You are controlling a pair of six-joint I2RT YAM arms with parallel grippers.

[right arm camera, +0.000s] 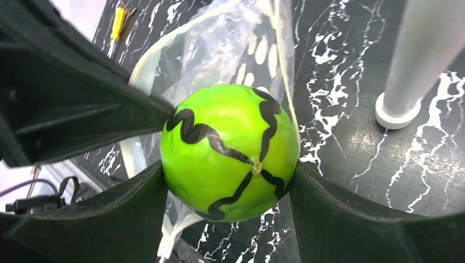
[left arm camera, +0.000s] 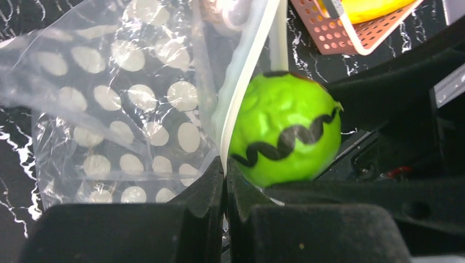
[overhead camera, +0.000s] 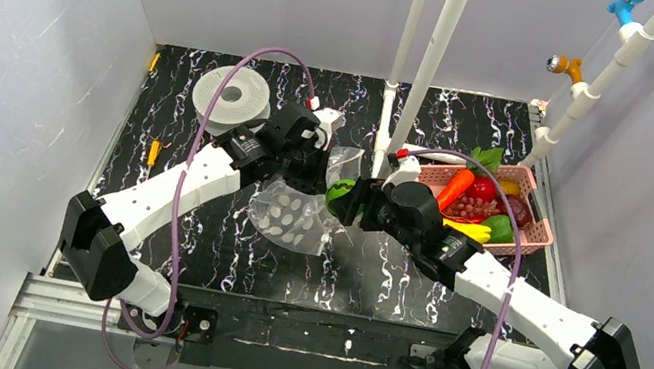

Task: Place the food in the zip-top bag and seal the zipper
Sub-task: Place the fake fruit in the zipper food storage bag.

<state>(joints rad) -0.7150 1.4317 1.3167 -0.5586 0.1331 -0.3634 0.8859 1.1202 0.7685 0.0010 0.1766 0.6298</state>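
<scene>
My right gripper [right arm camera: 227,181] is shut on a green toy melon with black wavy stripes [right arm camera: 229,150], also seen in the top view [overhead camera: 339,194] and the left wrist view [left arm camera: 285,130]. It holds the melon right at the mouth of the clear dotted zip-top bag [overhead camera: 292,214]. My left gripper [left arm camera: 226,181] is shut on the bag's whitish zipper strip [left arm camera: 241,87] and holds the mouth edge up [right arm camera: 143,71]. The bag's body [left arm camera: 120,115] hangs down to the table. More toy food [overhead camera: 481,207] lies in the pink basket [overhead camera: 537,237].
A grey-white spool [overhead camera: 231,99] stands at the back left. White pipes [overhead camera: 403,66] rise just behind the bag; one pipe foot [right arm camera: 397,109] stands to the melon's right. A yellow-handled tool [overhead camera: 154,152] lies by the left wall.
</scene>
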